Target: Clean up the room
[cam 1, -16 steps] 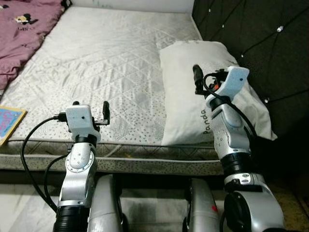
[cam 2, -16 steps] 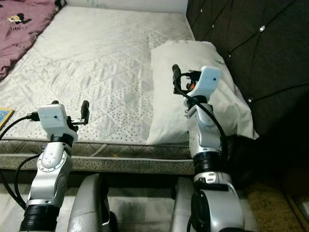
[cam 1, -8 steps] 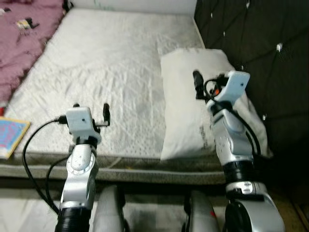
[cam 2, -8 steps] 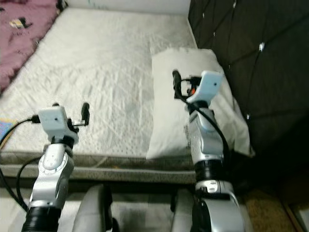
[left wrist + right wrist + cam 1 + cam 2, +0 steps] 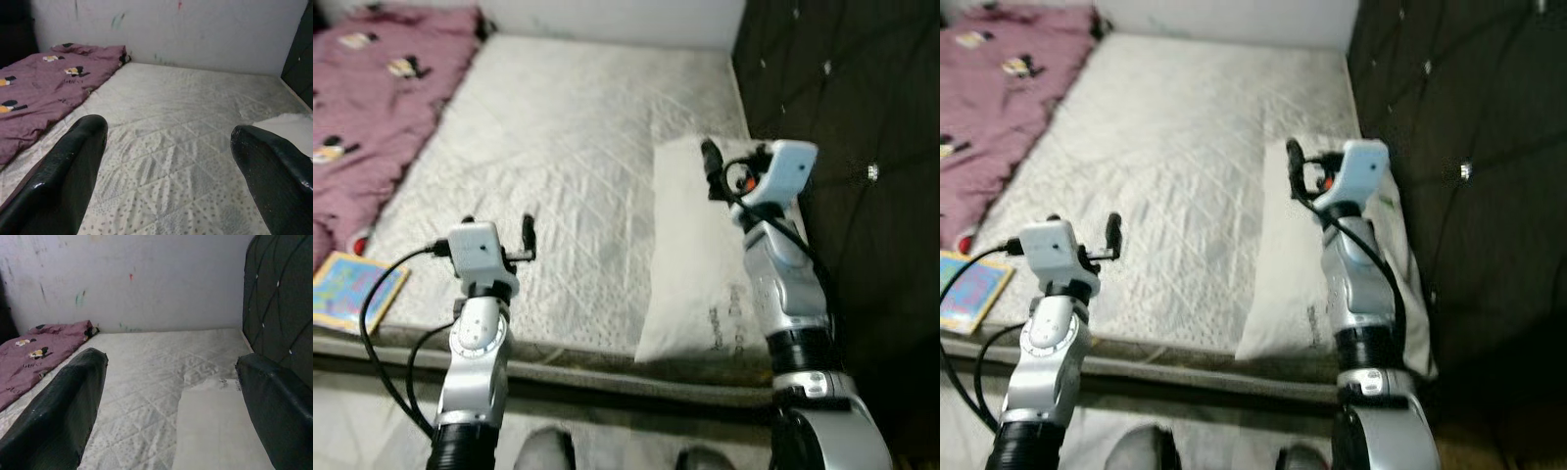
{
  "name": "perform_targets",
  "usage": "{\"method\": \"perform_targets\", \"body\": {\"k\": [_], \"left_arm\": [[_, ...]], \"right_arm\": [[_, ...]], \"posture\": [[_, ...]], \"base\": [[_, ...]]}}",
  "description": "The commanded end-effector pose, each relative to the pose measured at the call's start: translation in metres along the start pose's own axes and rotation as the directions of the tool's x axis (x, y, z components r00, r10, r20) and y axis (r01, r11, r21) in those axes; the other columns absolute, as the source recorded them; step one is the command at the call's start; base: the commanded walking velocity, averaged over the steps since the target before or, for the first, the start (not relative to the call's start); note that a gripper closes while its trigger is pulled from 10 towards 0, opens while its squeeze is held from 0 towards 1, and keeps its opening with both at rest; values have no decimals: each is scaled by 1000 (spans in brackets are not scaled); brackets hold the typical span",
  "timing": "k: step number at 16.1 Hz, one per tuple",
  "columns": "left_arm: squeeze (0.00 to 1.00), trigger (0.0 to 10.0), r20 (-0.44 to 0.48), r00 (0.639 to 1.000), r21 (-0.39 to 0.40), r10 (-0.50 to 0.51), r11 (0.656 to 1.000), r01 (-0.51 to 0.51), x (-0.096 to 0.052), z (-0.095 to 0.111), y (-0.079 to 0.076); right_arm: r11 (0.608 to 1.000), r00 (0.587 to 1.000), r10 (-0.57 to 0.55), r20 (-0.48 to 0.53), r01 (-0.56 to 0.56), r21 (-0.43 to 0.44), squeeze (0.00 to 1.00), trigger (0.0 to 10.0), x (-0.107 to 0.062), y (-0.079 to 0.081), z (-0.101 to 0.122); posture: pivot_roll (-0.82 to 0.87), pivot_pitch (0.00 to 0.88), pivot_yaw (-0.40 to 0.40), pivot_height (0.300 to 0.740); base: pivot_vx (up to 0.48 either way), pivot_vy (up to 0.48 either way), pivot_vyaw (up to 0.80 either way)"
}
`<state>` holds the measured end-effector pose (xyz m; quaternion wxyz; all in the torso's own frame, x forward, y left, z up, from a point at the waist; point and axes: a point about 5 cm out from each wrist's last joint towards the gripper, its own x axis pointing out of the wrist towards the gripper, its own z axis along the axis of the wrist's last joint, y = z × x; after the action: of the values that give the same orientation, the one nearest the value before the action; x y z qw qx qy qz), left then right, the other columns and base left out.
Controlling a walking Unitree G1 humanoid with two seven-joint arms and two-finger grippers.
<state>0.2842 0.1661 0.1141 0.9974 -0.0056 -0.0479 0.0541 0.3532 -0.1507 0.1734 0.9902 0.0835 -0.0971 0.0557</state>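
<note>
So the robot's standing at the near edge of the bed, and honestly the tidying looks like it's only partway. The white pillow [image 5: 700,255] sits on the right side of the mattress [image 5: 578,166], lying along the black tufted headboard [image 5: 842,117], which seems a fair spot for it. I can't tell if it's lined up properly.

What looks left to do: the purple blanket [image 5: 382,127] is lying fairly flat on the far left of the bed, but still slightly wrinkled. There's also a colourful book [image 5: 352,292] lying flat at the near left edge of the mattress, just beside the blanket's lower end. Neither is touched by anything right now.

Both arms are up in front of the body with nothing in them. The left gripper [image 5: 168,176] hovers over the near part of the mattress, fingers wide apart, with bare quilted surface between them. The right gripper [image 5: 171,416] is raised above the pillow, fingers also spread wide and holding nothing.

My guess is the blanket and the book are the remaining jobs, and both sit well to the left of where the grippers are, so some repositioning seems needed first.
</note>
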Motion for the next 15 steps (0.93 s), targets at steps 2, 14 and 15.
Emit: {"method": "perform_targets", "body": {"k": [2,14,15], "left_arm": [[0,10000,-36,999,-23,-18,1000,17,-3,-2,-5],[0,10000,-51,997,-55,-60,997,57,-12,-3,-10],[0,10000,-58,997,-56,-58,997,54,-14,-5,-9]], "right_arm": [[1000,999,-24,-28,24,-9,0,10000,-10,-3,-6],[995,990,-103,-96,101,-24,0,10000,-25,-11,-16],[994,989,-104,-104,101,-34,0,10000,-26,-10,-16]], "posture": [[-61,0,-6,740],[-63,3,-3,740],[-61,9,-7,740]], "base": [[0,0,0],[0,0,0],[0,0,0]]}}
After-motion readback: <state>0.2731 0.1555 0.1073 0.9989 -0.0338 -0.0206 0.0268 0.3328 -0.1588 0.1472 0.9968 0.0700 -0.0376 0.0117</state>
